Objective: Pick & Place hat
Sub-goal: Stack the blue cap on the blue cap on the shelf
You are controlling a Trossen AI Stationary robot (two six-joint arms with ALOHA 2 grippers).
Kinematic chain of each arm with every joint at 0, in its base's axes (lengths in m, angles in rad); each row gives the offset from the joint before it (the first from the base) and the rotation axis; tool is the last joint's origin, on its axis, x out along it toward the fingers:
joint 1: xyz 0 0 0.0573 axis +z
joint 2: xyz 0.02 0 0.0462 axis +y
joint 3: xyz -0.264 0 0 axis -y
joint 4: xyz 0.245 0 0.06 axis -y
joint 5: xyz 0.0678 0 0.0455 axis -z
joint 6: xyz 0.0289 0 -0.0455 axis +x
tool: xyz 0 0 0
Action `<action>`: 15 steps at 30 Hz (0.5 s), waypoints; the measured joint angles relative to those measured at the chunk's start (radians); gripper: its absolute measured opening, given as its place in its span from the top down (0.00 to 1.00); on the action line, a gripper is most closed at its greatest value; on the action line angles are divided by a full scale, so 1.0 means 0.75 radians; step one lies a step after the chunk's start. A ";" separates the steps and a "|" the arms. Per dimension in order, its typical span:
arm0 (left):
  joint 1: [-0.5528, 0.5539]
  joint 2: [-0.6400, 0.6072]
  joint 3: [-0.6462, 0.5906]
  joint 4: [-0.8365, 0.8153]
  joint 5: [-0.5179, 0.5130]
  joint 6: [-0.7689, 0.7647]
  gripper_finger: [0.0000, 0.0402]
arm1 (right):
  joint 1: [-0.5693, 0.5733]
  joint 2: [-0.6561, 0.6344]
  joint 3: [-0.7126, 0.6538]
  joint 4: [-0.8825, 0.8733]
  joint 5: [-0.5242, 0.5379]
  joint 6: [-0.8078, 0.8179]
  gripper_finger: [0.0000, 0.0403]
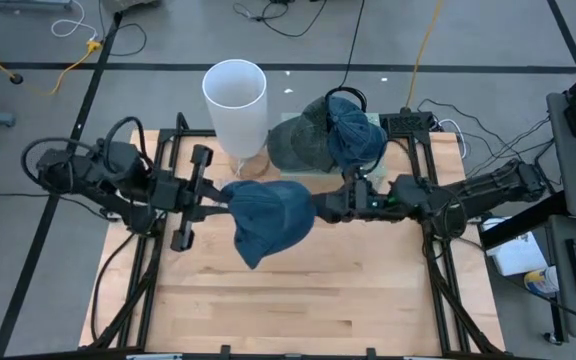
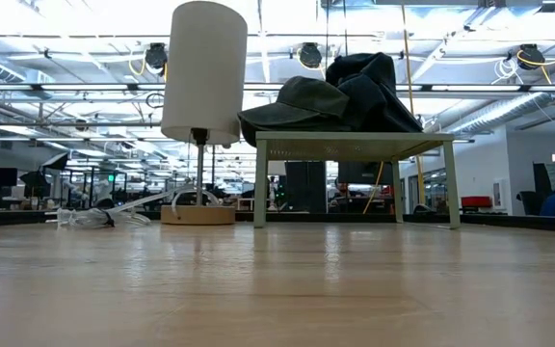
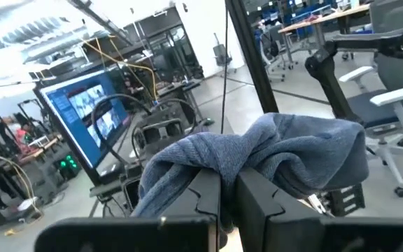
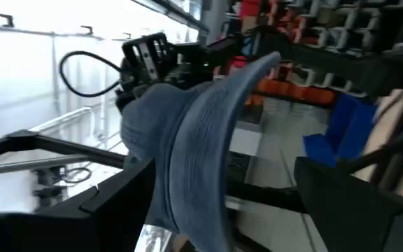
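High view shows our left gripper [image 1: 220, 203] and our right gripper [image 1: 320, 208] meeting in the middle, above the wooden table [image 1: 298, 300]. Between them hangs the blue hat [image 1: 268, 218], up in the air. Our left fingers [image 3: 208, 199] are pinched tight on its cloth. Our right fingers [image 4: 135, 183] stand wide around its brim, not squeezing. We think two arms are there so the floppy hat can pass from one to the other. We count three hats: one held, two more piled on the small stand [image 2: 355, 145]. One white lamp [image 1: 236, 100] stands beside it.
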State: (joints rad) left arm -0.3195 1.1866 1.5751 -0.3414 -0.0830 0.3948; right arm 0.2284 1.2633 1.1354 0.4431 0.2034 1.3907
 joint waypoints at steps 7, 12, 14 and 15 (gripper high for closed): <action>-0.001 0.171 0.220 -0.071 -0.005 0.044 0.96 | 0.003 -0.001 0.026 0.108 -0.115 0.002 0.17; -0.001 0.254 0.276 -0.082 -0.045 0.052 0.96 | 0.042 0.003 0.030 0.124 -0.139 0.056 0.28; -0.001 0.269 0.288 -0.080 -0.049 0.038 0.96 | 0.066 0.004 0.029 0.127 -0.139 0.080 0.37; -0.001 0.270 0.290 -0.078 -0.055 0.031 0.96 | 0.079 0.002 0.029 0.132 -0.139 0.091 0.41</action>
State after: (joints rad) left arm -0.3202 1.3888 1.7930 -0.3996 -0.1242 0.4176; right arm 0.2879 1.2650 1.1568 0.5420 0.0990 1.4589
